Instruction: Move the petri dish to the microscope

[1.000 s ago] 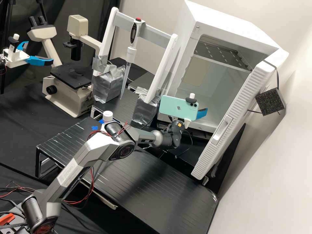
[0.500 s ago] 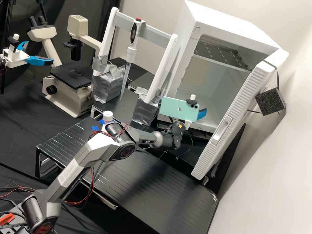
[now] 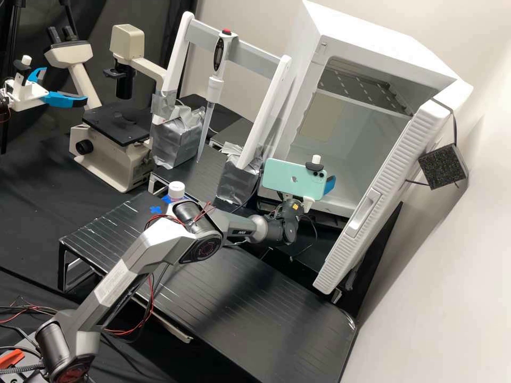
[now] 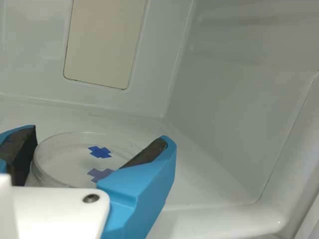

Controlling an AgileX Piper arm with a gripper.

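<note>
In the high view, the gripper (image 3: 330, 184) reaches into the open white incubator (image 3: 306, 80), beyond a mint-green phone (image 3: 293, 182); the microscope (image 3: 104, 146) stands well apart. In the wrist view, its blue fingers (image 4: 142, 186) close around opposite sides of the clear petri dish (image 4: 75, 154), inside the incubator.
</note>
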